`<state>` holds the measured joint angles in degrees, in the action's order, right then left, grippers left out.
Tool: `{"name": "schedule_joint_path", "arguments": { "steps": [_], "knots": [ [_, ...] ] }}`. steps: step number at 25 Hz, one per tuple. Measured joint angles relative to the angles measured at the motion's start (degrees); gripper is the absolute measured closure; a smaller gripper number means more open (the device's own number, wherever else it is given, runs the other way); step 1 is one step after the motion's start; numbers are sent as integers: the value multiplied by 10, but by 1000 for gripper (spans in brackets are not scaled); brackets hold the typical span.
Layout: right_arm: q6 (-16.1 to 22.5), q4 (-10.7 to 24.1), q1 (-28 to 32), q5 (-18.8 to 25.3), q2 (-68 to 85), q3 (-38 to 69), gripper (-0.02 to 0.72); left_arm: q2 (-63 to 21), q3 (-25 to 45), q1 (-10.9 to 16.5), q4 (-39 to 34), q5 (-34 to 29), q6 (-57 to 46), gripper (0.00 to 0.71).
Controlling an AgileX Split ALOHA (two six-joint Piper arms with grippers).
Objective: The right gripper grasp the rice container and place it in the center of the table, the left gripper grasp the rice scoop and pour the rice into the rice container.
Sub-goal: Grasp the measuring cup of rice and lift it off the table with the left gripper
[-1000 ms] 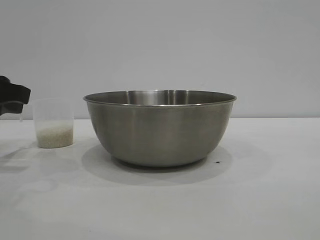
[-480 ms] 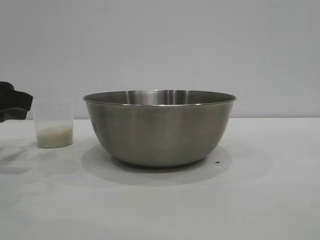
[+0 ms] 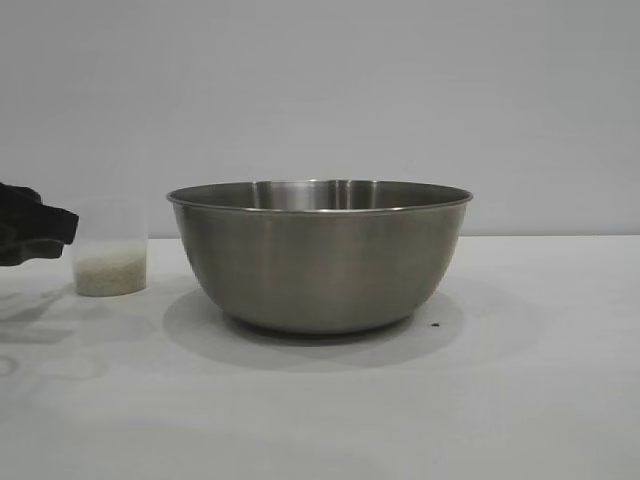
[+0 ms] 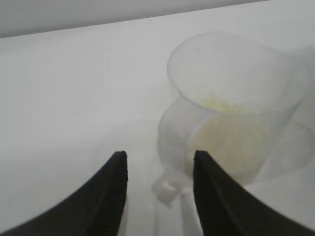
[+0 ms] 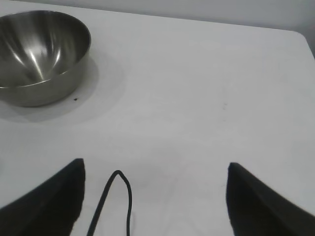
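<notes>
The rice container (image 3: 320,255), a big steel bowl, stands mid-table; the right wrist view shows it (image 5: 39,54) far off. The rice scoop (image 3: 108,250), a clear cup holding rice (image 3: 110,273), stands to the bowl's left. My left gripper (image 3: 35,235) reaches in from the left edge and overlaps the cup's side. In the left wrist view this gripper (image 4: 157,157) is open, with the scoop (image 4: 231,88) close ahead. The scoop's loop handle (image 4: 172,162) sits between the fingertips, nearer one finger (image 4: 206,191). My right gripper (image 5: 155,167) is open over bare table (image 5: 197,98), away from the bowl.
A thin black cable (image 5: 118,196) loops between the right gripper's fingers. A small dark speck (image 3: 436,324) lies on the white table (image 3: 520,400) by the bowl's base. A plain wall stands behind.
My left gripper has slid right, from beside the scoop to overlapping its left edge. Bowl and scoop have stayed put.
</notes>
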<state>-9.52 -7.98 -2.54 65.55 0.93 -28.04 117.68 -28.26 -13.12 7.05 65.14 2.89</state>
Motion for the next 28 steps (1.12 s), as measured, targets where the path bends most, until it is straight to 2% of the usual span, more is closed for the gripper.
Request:
{"name": "schedule_joint_path", "arguments": {
  "steps": [26,28],
  "knots": [
    [0,0,0,0,0,0,196,51,-82,1,25,0,23,406],
    [0,0,0,0,0,0,196,55,-89,1,25,0,24,478]
  ]
}}
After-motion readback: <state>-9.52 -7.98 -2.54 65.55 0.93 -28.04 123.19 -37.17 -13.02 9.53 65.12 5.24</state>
